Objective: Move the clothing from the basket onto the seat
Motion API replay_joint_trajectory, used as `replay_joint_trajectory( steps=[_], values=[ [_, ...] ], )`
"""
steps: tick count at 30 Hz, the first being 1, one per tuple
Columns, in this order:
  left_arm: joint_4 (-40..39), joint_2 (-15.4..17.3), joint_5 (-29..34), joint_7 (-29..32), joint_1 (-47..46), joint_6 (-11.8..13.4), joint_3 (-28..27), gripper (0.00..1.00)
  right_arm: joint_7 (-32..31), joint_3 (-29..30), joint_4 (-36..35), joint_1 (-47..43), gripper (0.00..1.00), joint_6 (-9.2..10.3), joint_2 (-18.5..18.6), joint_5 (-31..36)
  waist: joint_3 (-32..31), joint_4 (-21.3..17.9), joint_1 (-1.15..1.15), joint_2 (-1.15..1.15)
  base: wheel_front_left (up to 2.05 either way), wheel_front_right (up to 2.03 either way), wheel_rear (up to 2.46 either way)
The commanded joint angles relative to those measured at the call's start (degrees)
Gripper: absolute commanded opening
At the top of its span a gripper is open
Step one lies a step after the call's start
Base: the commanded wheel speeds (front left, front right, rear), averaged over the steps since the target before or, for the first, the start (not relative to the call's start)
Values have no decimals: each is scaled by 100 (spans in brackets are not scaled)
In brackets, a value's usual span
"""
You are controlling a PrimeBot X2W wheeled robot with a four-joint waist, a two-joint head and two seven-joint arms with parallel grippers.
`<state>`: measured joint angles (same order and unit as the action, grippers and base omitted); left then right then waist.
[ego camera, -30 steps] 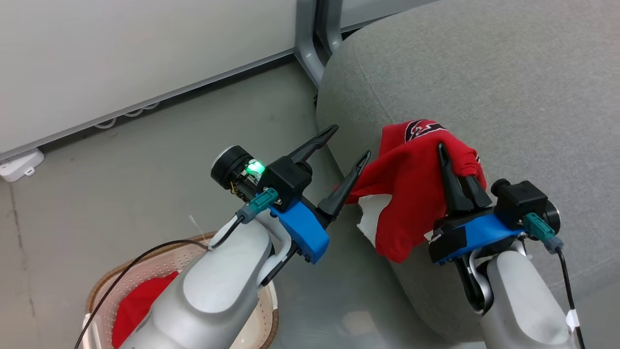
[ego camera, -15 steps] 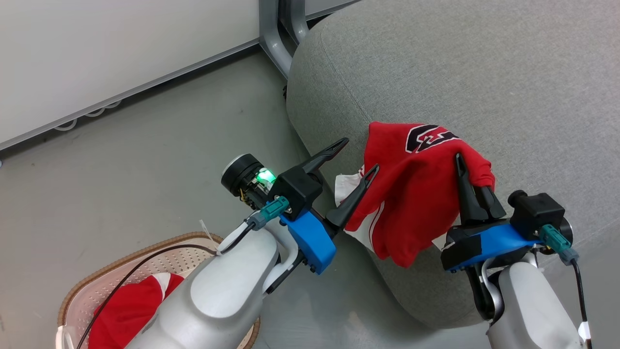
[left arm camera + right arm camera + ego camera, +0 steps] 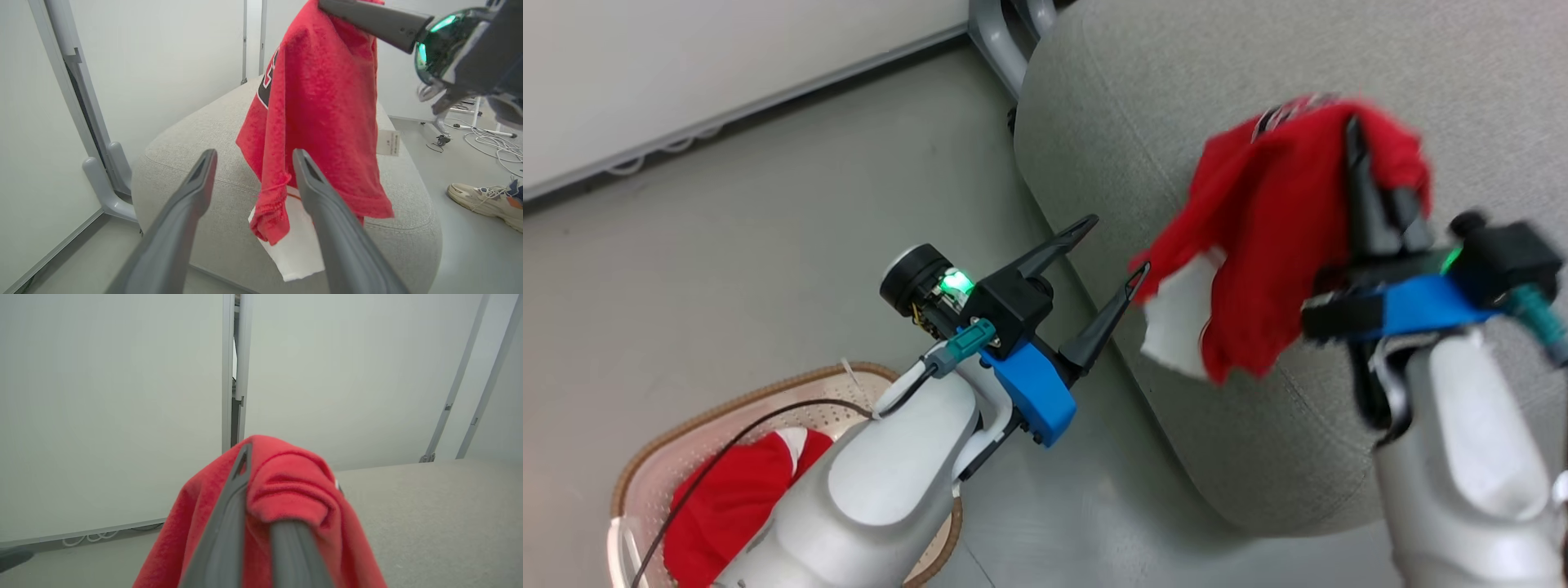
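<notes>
Down at the near left, the basket (image 3: 658, 474) sits on the grey floor (image 3: 809, 204) with one red garment (image 3: 743, 490) bunched inside it, a bit of white trim showing. Just right of that, the left claw (image 3: 1120, 242) is raised with its two dark fingers spread wide and nothing between them. Its right fingertip is just beside the white lower edge of the hanging cloth, and I cannot tell whether it touches. Further right, the second red garment (image 3: 1274, 212) dangles over the near left corner of the seat (image 3: 1176, 106), part of its black-and-white lettering showing and a white panel hanging lowest. It hangs from the right claw (image 3: 1368, 155), whose fingers are pinched together on a fold at the top, the fabric draped over them. That arm looks blurred from the head camera. In the left wrist view, a person's pale sneaker (image 3: 482, 200) rests on the floor beyond the seat.
</notes>
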<state>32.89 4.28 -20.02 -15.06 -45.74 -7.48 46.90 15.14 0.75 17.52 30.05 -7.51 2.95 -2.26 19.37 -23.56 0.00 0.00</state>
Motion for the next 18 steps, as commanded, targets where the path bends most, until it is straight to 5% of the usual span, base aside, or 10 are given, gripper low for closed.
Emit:
replay_joint_trajectory(
  steps=[1,12,18],
  values=[
    [-24,72,61,-17,-113,4,-9,100,2,195,-155,381,0,5,98,48,261,46,0,0,0,0,0],
    [-142,378,192,69,-582,17,-21,100,1,1349,-694,1903,0,4,992,46,1405,253,0,0,0,0,0],
    [-327,578,299,192,-854,15,26,100,1,2079,-309,2383,0,4,1548,-93,2046,354,0,0,0,0,0]
  ],
)
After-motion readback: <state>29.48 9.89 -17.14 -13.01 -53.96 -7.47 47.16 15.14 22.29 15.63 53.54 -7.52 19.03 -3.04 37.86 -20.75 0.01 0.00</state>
